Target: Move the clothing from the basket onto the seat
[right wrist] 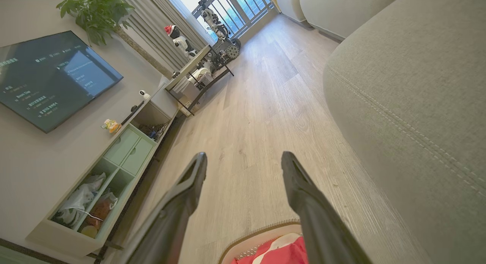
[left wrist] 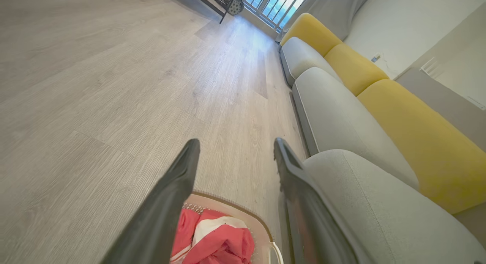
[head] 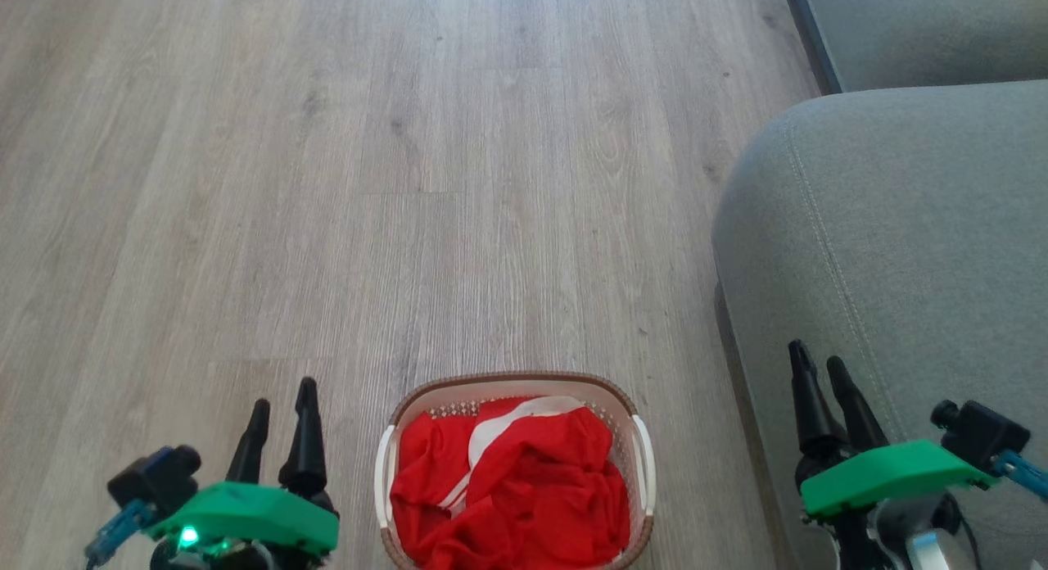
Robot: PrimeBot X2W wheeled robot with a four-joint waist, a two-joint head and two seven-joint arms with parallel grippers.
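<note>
"Red clothing (head: 508,488) lies heaped in one cream basket (head: 516,383), with a white band across it. How many pieces?"
"They are crumpled together, so I cannot count them. The basket has two white handles and stands on the wood floor (head: 327,185), near one grey-green seat (head: 901,251)."
"And the claws?"
"Two. The left gripper (head: 284,394) hangs left of the basket, fingers spread, grasping nothing. The right gripper (head: 815,355) shows against the seat's edge, likewise released and empty."

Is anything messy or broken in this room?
Nothing looks broken or spilled. The red clothing is just crumpled inside the basket, which stands upright on the floor beside the seat.
</note>
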